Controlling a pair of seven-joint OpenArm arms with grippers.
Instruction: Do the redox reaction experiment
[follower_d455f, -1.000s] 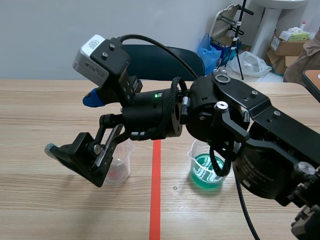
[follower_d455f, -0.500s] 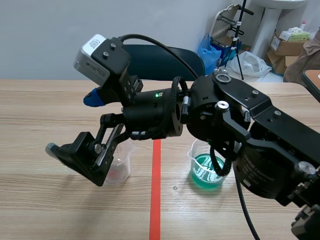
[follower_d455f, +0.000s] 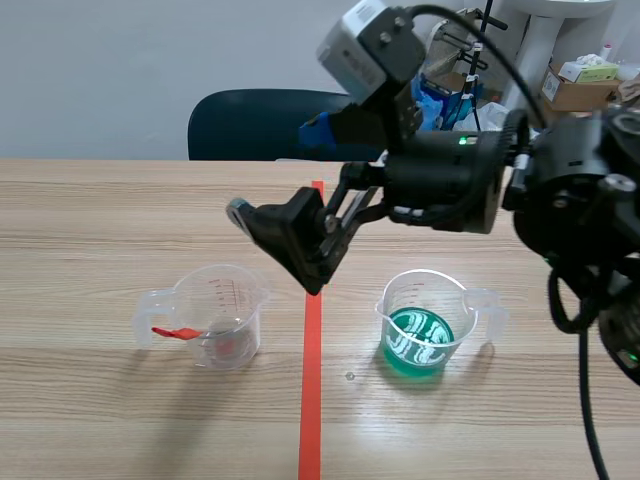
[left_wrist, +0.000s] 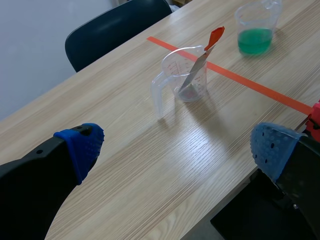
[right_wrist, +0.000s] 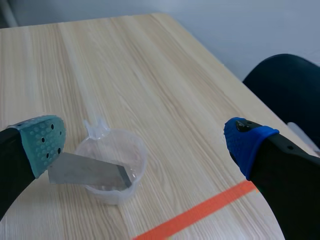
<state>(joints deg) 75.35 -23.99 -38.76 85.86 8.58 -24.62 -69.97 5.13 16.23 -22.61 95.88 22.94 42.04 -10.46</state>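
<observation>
The metal strip (left_wrist: 198, 65) is leaning in the clear beaker (left_wrist: 170, 70), red end up past the rim, well ahead of the left hand (left_wrist: 177, 149), which is gaping empty. The right hand (right_wrist: 145, 141), already raised a second ago, has now shifted sideways, wide open and holding nothing.

We found the scene camera facing across the table (follower_d455f: 90, 400) from between the arms; both raised wrist cameras shared the clear beaker (left_wrist: 186, 75)
</observation>
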